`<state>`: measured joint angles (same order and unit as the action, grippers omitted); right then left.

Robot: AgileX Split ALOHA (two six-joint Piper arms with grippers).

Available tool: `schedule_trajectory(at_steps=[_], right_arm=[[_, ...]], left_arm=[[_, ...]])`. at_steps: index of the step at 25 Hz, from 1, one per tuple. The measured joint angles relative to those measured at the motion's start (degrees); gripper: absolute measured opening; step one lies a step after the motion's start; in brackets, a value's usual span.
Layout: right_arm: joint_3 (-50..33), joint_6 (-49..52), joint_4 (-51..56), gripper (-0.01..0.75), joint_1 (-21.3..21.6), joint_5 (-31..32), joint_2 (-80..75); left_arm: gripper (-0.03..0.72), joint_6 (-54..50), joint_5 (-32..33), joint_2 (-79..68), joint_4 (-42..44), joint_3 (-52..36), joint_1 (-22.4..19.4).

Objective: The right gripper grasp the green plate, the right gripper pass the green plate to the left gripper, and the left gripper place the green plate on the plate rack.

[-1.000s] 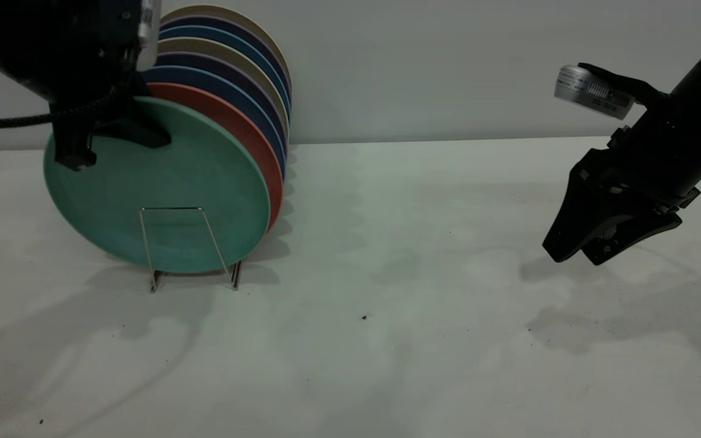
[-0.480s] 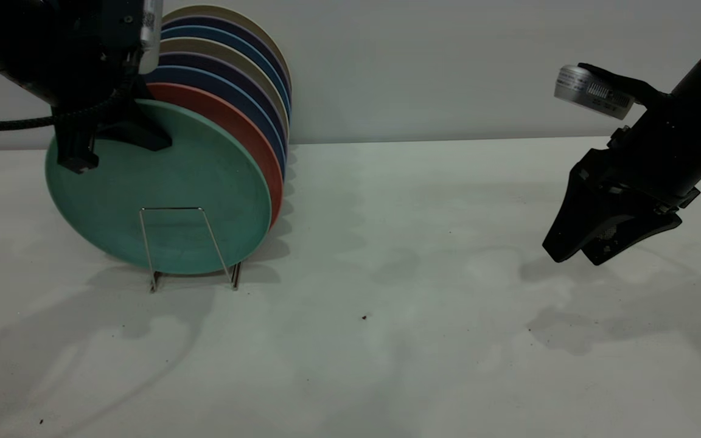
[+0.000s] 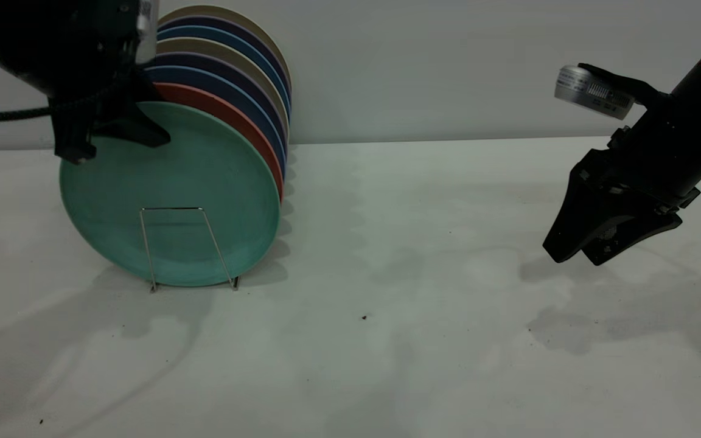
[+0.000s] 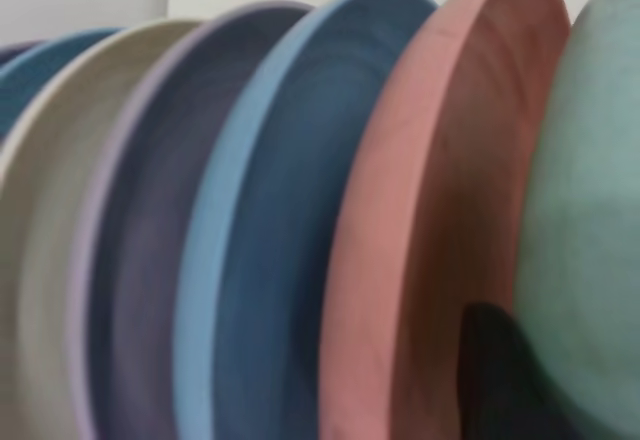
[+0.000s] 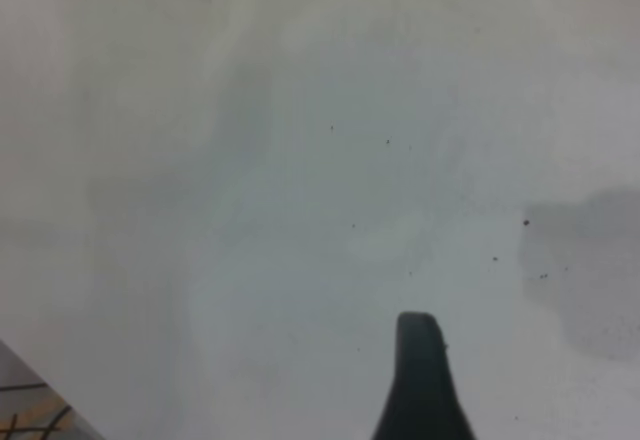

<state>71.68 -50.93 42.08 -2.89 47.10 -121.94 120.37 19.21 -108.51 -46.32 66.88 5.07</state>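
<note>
The green plate [image 3: 192, 182] stands upright in the front slot of the plate rack [image 3: 174, 208], its lower edge down at the wire base. My left gripper [image 3: 113, 146] straddles the plate's upper left rim, and its jaws look open. In the left wrist view one dark finger [image 4: 495, 370] sits between the green plate [image 4: 590, 210] and the salmon plate [image 4: 430, 210]. My right gripper [image 3: 574, 258] hangs open and empty above the table at the far right. Only one of its fingers [image 5: 420, 380] shows in its wrist view.
Behind the green plate stand a salmon plate [image 3: 216, 104] and several blue, purple and tan plates [image 3: 229, 55], packed close together in the rack. The white table [image 3: 387, 274] stretches between the rack and the right arm. A wall runs along the back.
The green plate has slid right and dropped lower into the rack. The left gripper has risen slightly at the plate's rim. The right arm has stayed still.
</note>
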Motion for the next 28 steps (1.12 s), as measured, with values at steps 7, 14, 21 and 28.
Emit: schedule_trajectory(at_steps=[7, 14, 21, 28], right_arm=[[0.0, 0.0, 0.0, 0.580, 0.0, 0.0, 0.0], [0.0, 0.0, -0.2, 0.580, 0.0, 0.0, 0.0], [0.0, 0.8, -0.4, 0.580, 0.0, 0.0, 0.0], [1.2, 7.3, -5.9, 0.577, -0.1, 2.5, 1.1]], left_arm=[[0.324, 0.0, 0.7, 2.4, 0.0, 0.0, 0.0], [0.324, -2.5, 3.2, 4.7, 1.4, 0.0, 0.0], [0.324, -21.6, 9.3, 7.8, 20.2, 0.0, 0.0], [0.324, -63.3, 17.0, 14.8, 33.5, 0.0, 0.0]])
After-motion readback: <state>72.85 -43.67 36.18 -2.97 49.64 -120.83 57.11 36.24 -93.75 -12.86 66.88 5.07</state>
